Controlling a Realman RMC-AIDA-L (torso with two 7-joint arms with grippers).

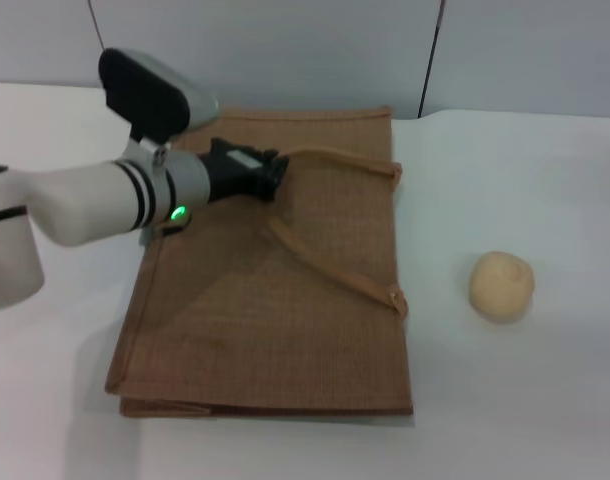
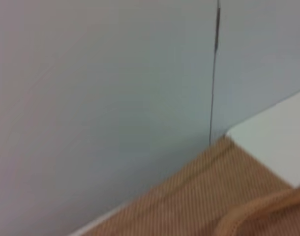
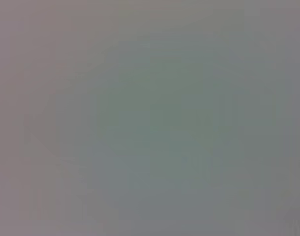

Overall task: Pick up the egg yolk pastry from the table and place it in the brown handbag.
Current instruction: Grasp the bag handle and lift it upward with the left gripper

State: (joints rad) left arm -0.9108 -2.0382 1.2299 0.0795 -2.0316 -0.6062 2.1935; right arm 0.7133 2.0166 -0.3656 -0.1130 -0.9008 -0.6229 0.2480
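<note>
Nearest the robot, along the front of the table (image 1: pixel 525 420), lies the closed bottom edge of the brown handbag (image 1: pixel 285 330), flat on its side with its mouth and trim toward the right; off that right-hand edge, apart from the bag and alone on the bare white surface, sits the egg yolk pastry (image 1: pixel 502 285), a pale round ball with a matte, slightly creased skin; it looks light and soft, likely to crumble or dent, so I judge it wants a gentle pinch across its widest part from above, with just enough squeeze to lift it; its rounded shape may let it roll if nudged from one side; farther back, two thin handles (image 1: pixel 335 265) lie slack across the bag's upper face, one running toward the far edge; there the left gripper (image 1: pixel 275 172) reaches in from the left, low over the far part of the bag, right at the near end of that far handle; its fingers are nearly closed, but whether they are gripping the handle I cannot tell; the left wrist view shows only woven jute, a strip of handle, a table corner and the grey wall (image 2: pixel 115 88) behind; the right gripper is nowhere in view, and its wrist view shows nothing distinct.
</note>
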